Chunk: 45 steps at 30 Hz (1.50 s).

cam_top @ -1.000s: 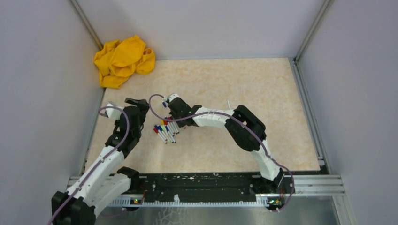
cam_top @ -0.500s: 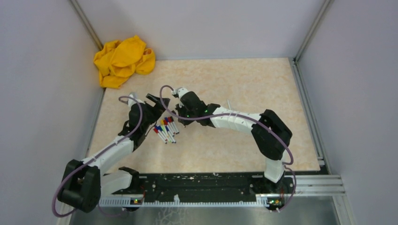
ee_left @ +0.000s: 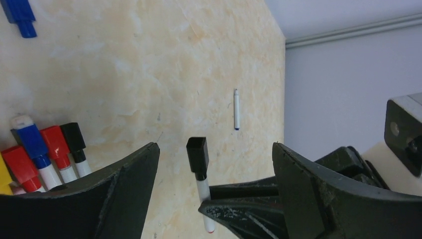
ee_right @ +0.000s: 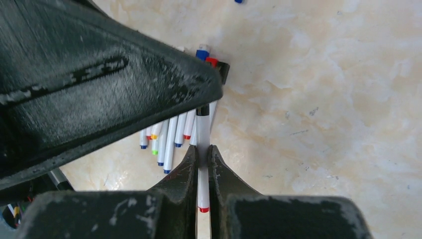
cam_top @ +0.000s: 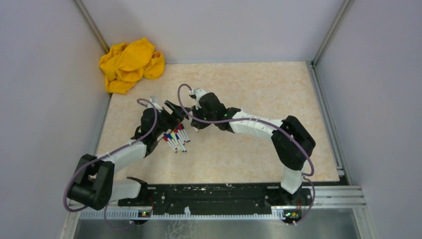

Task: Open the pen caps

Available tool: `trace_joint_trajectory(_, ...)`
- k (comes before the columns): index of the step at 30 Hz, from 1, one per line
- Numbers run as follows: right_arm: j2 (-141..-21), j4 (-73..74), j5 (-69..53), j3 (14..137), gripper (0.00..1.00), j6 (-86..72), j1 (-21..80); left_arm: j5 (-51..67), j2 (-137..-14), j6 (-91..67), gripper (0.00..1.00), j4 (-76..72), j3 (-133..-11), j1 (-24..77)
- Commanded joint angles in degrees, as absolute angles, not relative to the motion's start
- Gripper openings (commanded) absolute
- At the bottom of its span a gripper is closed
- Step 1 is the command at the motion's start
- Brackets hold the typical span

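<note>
From above, both arms meet over the table beside the bunched markers. Left wrist view: my left claw stands wide open astride the black cap, not touching it. Right wrist view: my right claw is clamped on the barrel of that marker. I judge uncapping is in hand; next I must close on the cap and pull it straight off.
</note>
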State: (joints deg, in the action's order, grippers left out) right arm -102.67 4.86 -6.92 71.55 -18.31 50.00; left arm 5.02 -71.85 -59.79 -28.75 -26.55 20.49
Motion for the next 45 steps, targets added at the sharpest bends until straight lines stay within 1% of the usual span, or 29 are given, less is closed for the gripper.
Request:
trace_joint_trajectory(1,-98.6,1.26,-8.8,71.63,0.0,-19.02,48.71,10.13,-72.99,-61.31,0.87,-32.61,-27.71,20.38)
trace_joint_trajectory(6,-98.59,1.26,-9.56,71.66,0.0,-18.86,48.44,11.54,-74.74,-61.74,0.73,-34.23,-28.26,20.39)
trace_joint_trajectory(10,-98.17,1.46,-9.96,71.56,0.0,-18.73,48.36,12.57,-76.31,-61.96,0.67,-35.22,-28.73,20.45)
trace_joint_trajectory(12,-97.78,1.44,-10.1,71.22,0.0,-18.64,48.34,12.58,-76.54,-61.78,0.61,-35.47,-28.74,20.47)
trace_joint_trajectory(16,-97.4,1.43,-10.18,70.45,0.0,-18.7,48.04,13.74,-77.34,-61.29,0.39,-35.85,-29.05,20.4)
trace_joint_trajectory(20,-97.05,1.31,-10.22,69.61,0.0,-18.6,47.91,13.83,-77.62,-60.9,0.21,-35.0,-29.43,20.43)
trace_joint_trajectory(23,-96.74,1.12,-10.4,69.15,0.0,-18.43,47.74,14.38,-78.22,-60.18,0.0,-34.25,-30.23,20.48)
trace_joint_trajectory(26,-96.85,0.79,-10.91,69.27,0.0,-18.35,47.74,14.72,-78.29,-60.4,0.0,-33.98,-30.33,20.47)
trace_joint_trajectory(27,-96.93,0.79,-10.94,69.36,0.02,-18.31,47.74,14.76,-78.23,-60.48,0.0,-34.01,-30.3,20.52)
trace_joint_trajectory(29,-97.28,0.79,-11.11,69.63,0.15,-18.17,47.72,14.7,-78.01,-60.56,0.0,-33.58,-30.55,20.63)
trace_joint_trajectory(30,-97.51,0.79,-11.16,69.83,0.2,-18.16,47.72,14.74,-77.83,-60.56,0.0,-33.31,-30.7,20.68)
trace_joint_trajectory(32,-97.99,0.79,-11.25,70.29,0.25,-18.12,47.77,14.92,-77.76,-60.6,0.0,-32.91,-31.04,20.81)
trace_joint_trajectory(34,-98.69,0.79,-11.25,70.85,0.28,-18.11,47.73,15.15,-77.8,-60.85,0.0,-33.02,-31.15,20.98)
trace_joint_trajectory(38,-99.8,0.47,-10.81,71.39,0.28,-18.2,47.77,15.45,-77.89,-61.34,0.0,-33.56,-31.29,21.29)
trace_joint_trajectory(41,-100.51,0.72,-9.9,72.15,0.26,-17.96,47.77,15.54,-78.28,-61.3,0.0,-33.21,-31.6,21.59)
trace_joint_trajectory(42,-100.74,0.87,-9.73,72.66,0.24,-17.88,47.73,15.44,-78.42,-61.42,0.0,-33.14,-31.59,21.67)
trace_joint_trajectory(43,-101.22,0.94,-9.61,73.08,0.14,-17.69,47.73,15.32,-78.62,-61.5,0.0,-33.14,-31.56,21.79)
trace_joint_trajectory(44,-101.56,1.27,-9.4,73.53,0.0,-17.61,47.74,15.04,-78.81,-61.5,0.0,-33.09,-31.55,21.99)
trace_joint_trajectory(45,-101.89,1.53,-9.02,73.74,0.0,-17.43,47.73,14.38,-78.91,-61.45,0.0,-32.74,-31.51,22.04)
